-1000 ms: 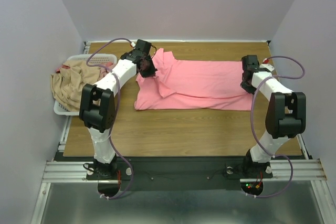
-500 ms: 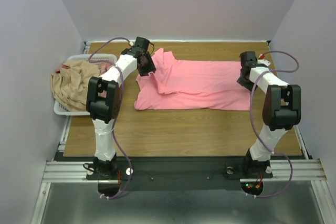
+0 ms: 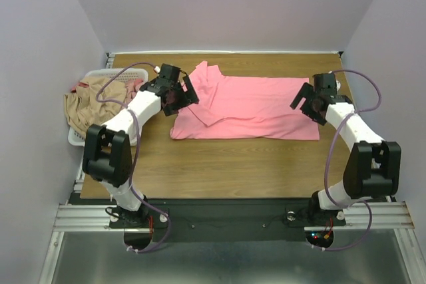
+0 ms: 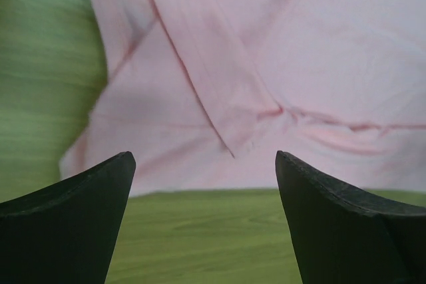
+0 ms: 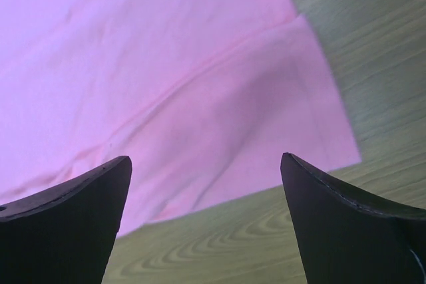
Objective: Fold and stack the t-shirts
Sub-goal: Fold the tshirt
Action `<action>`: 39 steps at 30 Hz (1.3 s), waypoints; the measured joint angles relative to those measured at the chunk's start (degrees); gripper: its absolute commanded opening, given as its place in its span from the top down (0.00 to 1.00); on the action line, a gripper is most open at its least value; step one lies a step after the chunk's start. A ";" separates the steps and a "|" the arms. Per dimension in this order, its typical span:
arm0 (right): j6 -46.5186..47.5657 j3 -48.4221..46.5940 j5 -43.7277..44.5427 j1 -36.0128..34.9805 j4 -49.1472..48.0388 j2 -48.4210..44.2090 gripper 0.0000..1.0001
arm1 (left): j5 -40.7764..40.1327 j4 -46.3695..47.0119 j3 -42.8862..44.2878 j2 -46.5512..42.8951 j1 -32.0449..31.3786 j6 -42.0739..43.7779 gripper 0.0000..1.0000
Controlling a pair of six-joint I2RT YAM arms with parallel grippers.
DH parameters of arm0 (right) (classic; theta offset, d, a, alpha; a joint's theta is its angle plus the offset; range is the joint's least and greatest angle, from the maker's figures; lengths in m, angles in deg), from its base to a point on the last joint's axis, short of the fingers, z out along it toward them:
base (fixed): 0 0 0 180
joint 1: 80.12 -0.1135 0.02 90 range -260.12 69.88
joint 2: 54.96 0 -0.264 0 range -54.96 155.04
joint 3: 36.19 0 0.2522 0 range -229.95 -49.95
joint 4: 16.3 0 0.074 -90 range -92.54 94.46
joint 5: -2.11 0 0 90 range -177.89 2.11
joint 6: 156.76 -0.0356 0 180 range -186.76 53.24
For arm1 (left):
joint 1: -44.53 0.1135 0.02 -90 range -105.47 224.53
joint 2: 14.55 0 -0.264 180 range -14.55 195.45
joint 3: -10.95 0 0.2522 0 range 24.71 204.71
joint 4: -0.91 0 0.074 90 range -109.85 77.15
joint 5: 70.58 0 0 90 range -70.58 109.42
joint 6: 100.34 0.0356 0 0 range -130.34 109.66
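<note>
Left gripper [image 4: 203,157], right gripper [image 5: 206,159] opened; one t-shirt [image 3: 259,108] spread.

Left hand [image 3: 182,96] gaping wide, right hand [image 3: 305,104] gaping wide, both empty

Both sets of jaws, closed at the ends of the pink t-shirt [image 3: 256,108] a second earlier, now stand wide apart. The left gripper [image 3: 186,94] has come off the folded sleeve [image 3: 203,106] and drawn back to the cloth's left border, and the left elbow [image 3: 106,154] has swung down and outward. The right gripper [image 3: 303,103] has backed off to the right hem, and the right elbow [image 3: 373,167] has dropped toward the near edge. The released sleeve has settled flatter on the body of the shirt.
</note>
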 measured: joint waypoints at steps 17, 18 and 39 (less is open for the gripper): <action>2.40 11.72 -17.22 -5.81 -9.62 3.82 0.00 | 4.85 7.72 -3.96 8.00 -9.20 -4.46 0.02; 2.40 11.74 -17.20 -5.81 -9.92 4.07 0.00 | 4.87 7.96 -3.80 8.00 -9.20 -4.59 0.01; 2.38 12.63 -14.16 -5.81 -12.90 4.28 0.00 | 6.93 10.88 6.03 17.29 -9.18 -5.90 0.01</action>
